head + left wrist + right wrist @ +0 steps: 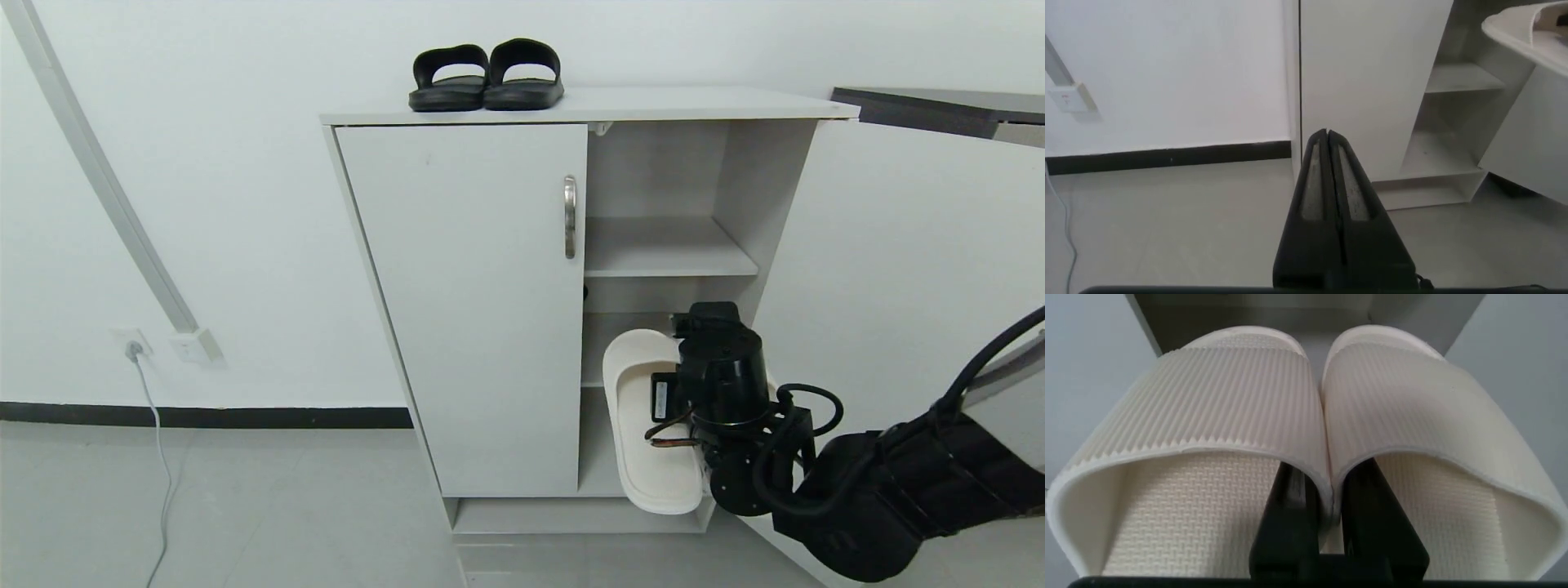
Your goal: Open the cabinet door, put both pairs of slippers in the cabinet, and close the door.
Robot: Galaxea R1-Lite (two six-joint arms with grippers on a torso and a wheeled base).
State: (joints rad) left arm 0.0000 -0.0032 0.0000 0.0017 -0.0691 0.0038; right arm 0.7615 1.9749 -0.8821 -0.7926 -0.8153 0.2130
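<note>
A pair of black slippers sits on top of the white cabinet. The cabinet's left door is closed, and its right door is swung wide open. My right gripper is shut on the touching inner edges of a pair of white slippers. It holds the white slippers tilted at the mouth of the cabinet's lower right compartment. My left gripper is shut on nothing, out in front of the cabinet. The white slippers show at that view's edge.
Inside the open right side, a shelf is bare above the lower compartments. A metal handle is on the closed door. A wall socket with a hanging cable is far left. A grey tabletop stands behind the open door.
</note>
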